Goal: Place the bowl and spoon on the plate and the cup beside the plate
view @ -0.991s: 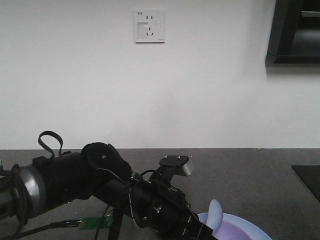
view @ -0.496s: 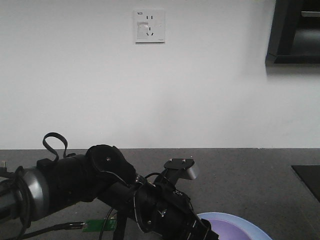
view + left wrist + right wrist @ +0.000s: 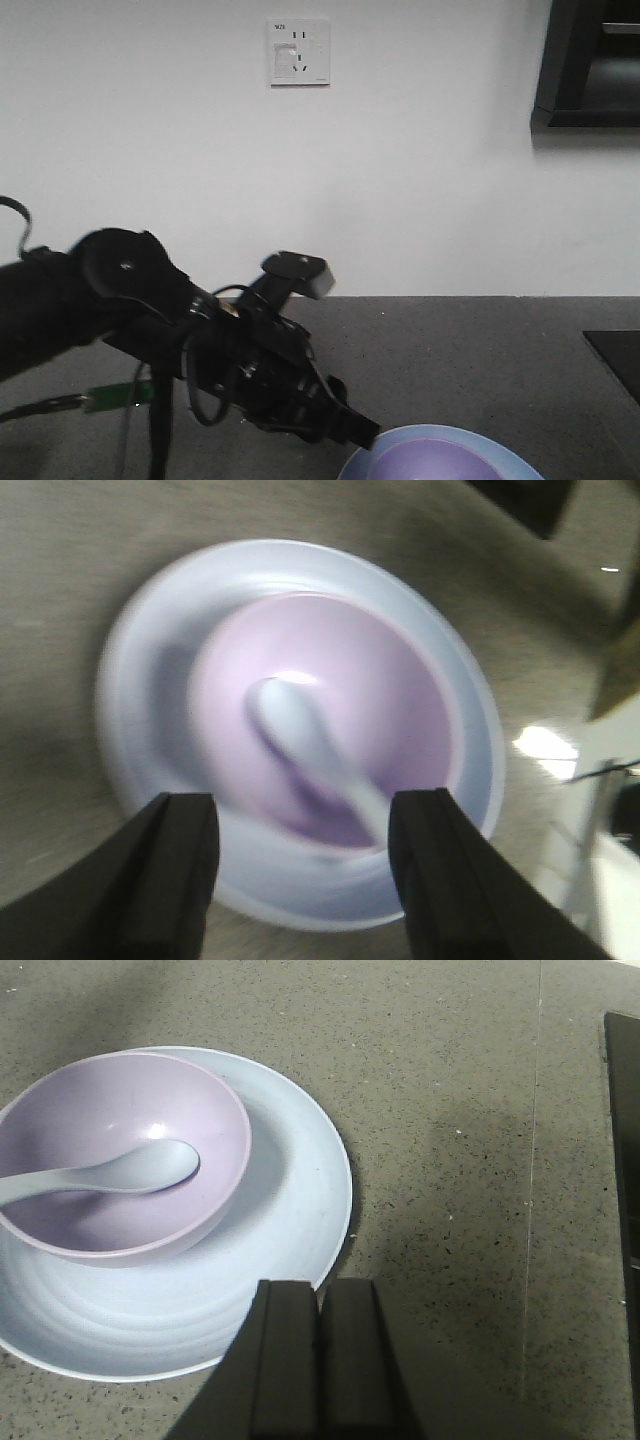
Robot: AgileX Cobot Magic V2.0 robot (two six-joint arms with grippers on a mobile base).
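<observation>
My left gripper (image 3: 303, 800) is spread wide with nothing between the fingers (image 3: 175, 870). Straight ahead of it lies the plate (image 3: 135, 715), carrying the bowl (image 3: 400, 680), and in the bowl rests the spoon (image 3: 300, 725), scoop away from me and handle running back toward the right-hand finger. This view is blurred.

My right gripper (image 3: 318, 1288) has its fingers pressed flat together, holding nothing. The plate's near rim sits just ahead of the fingertips and to their left. The bowl stands on the plate's far-left part, and the spoon's scoop lies inside it with the handle leading off the left edge.

The right wrist view alone gives a sharp look at the speckled counter (image 3: 450, 1110) and a dark strip (image 3: 625, 1160) at far right. The front view alone shows the left arm (image 3: 150, 310) reaching over the counter under a wall socket (image 3: 298, 52). There I see only the tops of the plate and bowl, no spoon.
</observation>
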